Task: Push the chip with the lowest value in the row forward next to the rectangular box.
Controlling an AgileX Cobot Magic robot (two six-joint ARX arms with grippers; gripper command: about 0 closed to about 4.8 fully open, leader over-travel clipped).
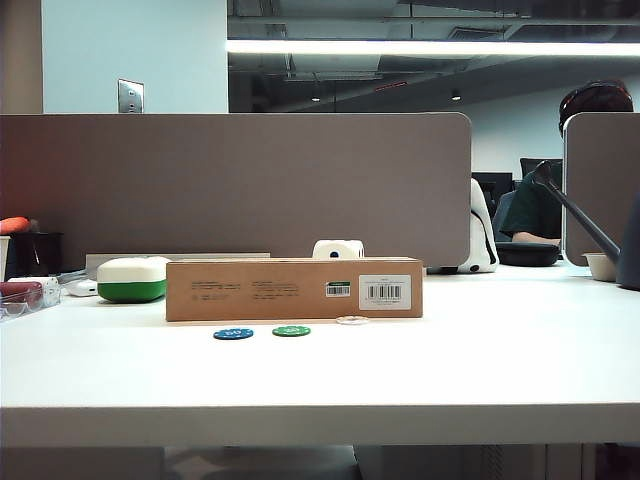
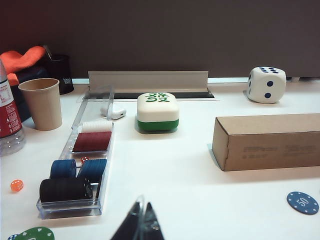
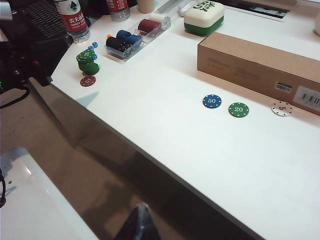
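White desk (image 1: 500, 360); both end effectors (image 2: 140, 225) (image 3: 140, 222) pulled back, closed.

White table (image 1: 500, 360): box (image 1: 294, 289), three chips (image 1: 291, 330).

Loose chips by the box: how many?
3, in front of the box: blue 50, green 20, and white 5, pushed nearest it. Other chips sit stacked off to the side.

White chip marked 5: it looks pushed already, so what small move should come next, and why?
Probably none on the white chip: it lies beside the rectangular box, ahead of the blue chip and green chip. The left gripper and right gripper both look shut and clear of it, so keep them back.
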